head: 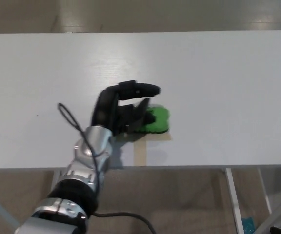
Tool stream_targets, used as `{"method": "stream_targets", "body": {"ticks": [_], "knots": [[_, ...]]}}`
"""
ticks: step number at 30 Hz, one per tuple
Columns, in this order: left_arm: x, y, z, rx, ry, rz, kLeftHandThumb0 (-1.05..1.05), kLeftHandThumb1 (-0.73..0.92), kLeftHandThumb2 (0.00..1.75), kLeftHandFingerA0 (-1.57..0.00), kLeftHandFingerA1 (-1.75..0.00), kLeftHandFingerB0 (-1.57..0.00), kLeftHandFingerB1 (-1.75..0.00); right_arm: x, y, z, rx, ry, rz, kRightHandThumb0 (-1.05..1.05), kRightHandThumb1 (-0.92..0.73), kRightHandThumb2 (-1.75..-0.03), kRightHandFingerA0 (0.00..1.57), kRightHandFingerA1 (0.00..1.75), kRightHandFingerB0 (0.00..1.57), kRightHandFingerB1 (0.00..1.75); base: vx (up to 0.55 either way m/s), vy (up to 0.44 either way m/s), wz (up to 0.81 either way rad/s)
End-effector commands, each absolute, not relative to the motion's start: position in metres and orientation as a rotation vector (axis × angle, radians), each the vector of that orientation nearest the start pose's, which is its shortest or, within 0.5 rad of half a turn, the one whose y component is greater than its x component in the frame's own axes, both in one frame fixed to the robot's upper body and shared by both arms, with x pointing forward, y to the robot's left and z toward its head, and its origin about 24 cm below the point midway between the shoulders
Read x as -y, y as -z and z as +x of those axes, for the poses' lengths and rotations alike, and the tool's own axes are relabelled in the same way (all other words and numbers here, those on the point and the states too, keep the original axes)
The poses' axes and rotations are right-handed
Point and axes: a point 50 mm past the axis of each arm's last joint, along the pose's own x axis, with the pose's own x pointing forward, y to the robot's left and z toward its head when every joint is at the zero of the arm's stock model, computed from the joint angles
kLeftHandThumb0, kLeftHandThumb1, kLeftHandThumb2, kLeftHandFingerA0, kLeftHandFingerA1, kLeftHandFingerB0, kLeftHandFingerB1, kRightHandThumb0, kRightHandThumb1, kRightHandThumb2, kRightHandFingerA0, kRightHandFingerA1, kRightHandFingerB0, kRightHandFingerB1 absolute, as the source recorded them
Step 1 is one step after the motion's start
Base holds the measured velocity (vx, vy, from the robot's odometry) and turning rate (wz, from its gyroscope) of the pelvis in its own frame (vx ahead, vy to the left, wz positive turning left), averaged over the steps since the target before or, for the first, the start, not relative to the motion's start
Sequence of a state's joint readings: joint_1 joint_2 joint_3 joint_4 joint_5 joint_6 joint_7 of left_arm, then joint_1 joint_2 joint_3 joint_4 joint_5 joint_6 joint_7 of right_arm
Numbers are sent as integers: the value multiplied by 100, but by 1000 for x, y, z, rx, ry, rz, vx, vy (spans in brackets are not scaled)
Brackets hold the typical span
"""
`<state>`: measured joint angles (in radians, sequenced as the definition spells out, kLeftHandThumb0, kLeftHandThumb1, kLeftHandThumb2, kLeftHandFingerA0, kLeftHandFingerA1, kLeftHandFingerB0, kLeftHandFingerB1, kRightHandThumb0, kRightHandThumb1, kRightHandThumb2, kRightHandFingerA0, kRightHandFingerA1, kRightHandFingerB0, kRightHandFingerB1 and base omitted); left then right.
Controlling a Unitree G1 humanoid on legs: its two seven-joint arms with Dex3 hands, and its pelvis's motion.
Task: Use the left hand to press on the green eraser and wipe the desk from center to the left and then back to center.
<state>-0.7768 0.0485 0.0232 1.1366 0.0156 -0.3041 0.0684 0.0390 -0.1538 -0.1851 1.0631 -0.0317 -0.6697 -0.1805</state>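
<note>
Left hand [123,111] rests on left part of green eraser [156,120], fingers pressing it onto white surface [218,73], near front edge, about centre.

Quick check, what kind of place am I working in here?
Probably an indoor lab or test room: a plain white desk on a smooth pale floor, with only a green eraser under the left hand.
</note>
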Motion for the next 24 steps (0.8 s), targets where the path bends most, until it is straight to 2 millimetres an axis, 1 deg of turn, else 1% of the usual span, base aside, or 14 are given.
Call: {"method": "stream_targets", "body": {"ticks": [1,2,3,6,7,8,10,13,14,16,18,20,21,24], "knots": [[-173,-10,351,-241,-50,138,-25,77,63,-105,-84,-94,-55,240,107,142,-417,379,-189,-45,-80,-65,74,49,61,40,0,0,0],[-179,-10,350,-239,-63,140,-25,77,63,-105,-84,-94,-55,240,107,142,-417,380,-191,-45,-80,-65,74,49,61,40,0,0,0],[-196,-10,348,-237,-96,155,-24,76,63,-105,-84,-94,-56,239,108,143,-421,382,-200,-45,-80,-65,74,49,61,40,0,0,0],[-209,-9,344,-234,-115,166,-24,76,63,-104,-83,-94,-56,239,109,141,-427,378,-210,-45,-80,-65,74,49,60,40,0,0,0],[-224,-9,340,-242,-142,169,-24,76,63,-104,-82,-94,-56,239,108,141,-426,377,-214,-45,-80,-64,75,49,60,40,0,0,0],[-228,-9,339,-244,-149,170,-24,76,63,-104,-82,-94,-56,240,108,141,-425,377,-215,-45,-80,-64,75,49,60,40,0,0,0],[-251,-9,334,-269,-197,148,-22,76,63,-103,-80,-92,-56,241,108,141,-423,379,-218,-45,-80,-64,75,49,61,41,0,0,0],[-271,-12,329,-284,-235,142,-21,76,62,-101,-79,-90,-54,241,107,143,-421,375,-216,-45,-79,-64,75,49,61,41,0,0,0],[-271,-12,329,-284,-235,142,-21,76,62,-101,-79,-90,-54,241,107,143,-421,375,-216,-45,-79,-64,75,49,61,41,0,0,0],[-293,-15,323,-300,-283,112,-19,78,64,-100,-77,-87,-54,242,107,144,-425,366,-223,-45,-80,-64,75,49,61,41,0,0,0],[-306,-16,318,-312,-320,78,-16,80,64,-99,-76,-85,-54,243,107,144,-425,364,-217,-45,-80,-64,75,49,61,41,0,0,0],[-314,-17,315,-320,-340,75,-17,80,64,-99,-74,-86,-53,243,107,145,-426,365,-211,-45,-80,-64,75,49,61,41,0,0,0],[-319,-17,312,-324,-351,92,-27,75,63,-108,-74,-97,-51,244,106,145,-426,366,-214,-44,-79,-64,74,49,61,41,0,0,0],[-332,-18,304,-331,-366,136,-29,75,63,-109,-74,-100,-50,245,106,147,-422,363,-227,-44,-79,-64,74,49,61,41,0,0,0]]}}
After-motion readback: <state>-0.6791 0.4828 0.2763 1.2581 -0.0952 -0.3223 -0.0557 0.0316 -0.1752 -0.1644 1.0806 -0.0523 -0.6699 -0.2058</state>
